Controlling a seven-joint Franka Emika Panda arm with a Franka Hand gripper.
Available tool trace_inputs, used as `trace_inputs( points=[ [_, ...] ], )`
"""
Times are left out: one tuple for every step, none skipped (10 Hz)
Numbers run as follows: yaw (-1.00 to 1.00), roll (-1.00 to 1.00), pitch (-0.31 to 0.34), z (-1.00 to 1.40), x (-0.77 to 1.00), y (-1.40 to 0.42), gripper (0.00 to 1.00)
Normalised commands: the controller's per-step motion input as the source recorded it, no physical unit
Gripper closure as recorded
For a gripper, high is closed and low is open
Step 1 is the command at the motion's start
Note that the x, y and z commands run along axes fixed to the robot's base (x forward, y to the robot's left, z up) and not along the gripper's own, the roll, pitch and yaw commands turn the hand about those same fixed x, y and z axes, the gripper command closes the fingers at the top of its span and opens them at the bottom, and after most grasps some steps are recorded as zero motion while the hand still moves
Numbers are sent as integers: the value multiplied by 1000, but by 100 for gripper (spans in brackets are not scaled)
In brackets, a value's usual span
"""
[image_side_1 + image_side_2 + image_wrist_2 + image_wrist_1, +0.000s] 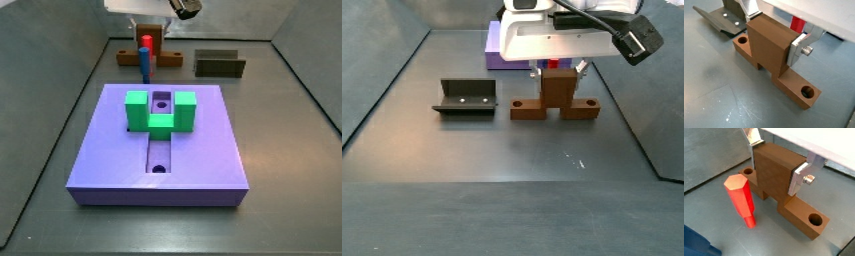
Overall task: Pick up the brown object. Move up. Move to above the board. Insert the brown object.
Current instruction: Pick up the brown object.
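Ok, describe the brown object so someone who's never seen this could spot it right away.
Beyond the board, the gripper straddles the brown object. It lies flat on the grey floor, a bar with an upright block. Unlike the blue peg, it has a round hole near each end.

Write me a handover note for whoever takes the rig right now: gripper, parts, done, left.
Gripper: down at the brown object, silver fingers on either side of its thick upright cross part; whether the pads already clamp it cannot be told.
Brown object: on the floor, bar flat, not lifted. Blue peg and red peg stand just beside it; fixture on the floor nearby.
Board: apart from the brown object, green U-shaped block on it, groove holes free. Dark olive block behind the board.
Done: approach.
Left: confirm grasp, lift, move above the board, insert.
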Motion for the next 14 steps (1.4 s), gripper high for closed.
trace_inputs(
  points=[
    [0,0,0,0,0,0,100],
    [0,0,0,0,0,0,100],
    [0,0,0,0,0,0,100],
    [0,0,0,0,0,0,100],
    [0,0,0,0,0,0,100],
    [0,0,0,0,0,0,100],
    [0,0,0,0,0,0,100],
    [0,0,0,0,0,0,100],
    [0,0,0,0,0,0,100],
    [0,0,0,0,0,0,100],
    [0,0,0,0,0,0,100],
    [0,0,0,0,0,0,100],
    [0,0,0,0,0,0,100],
    [0,0,0,0,0,0,100]
  ],
)
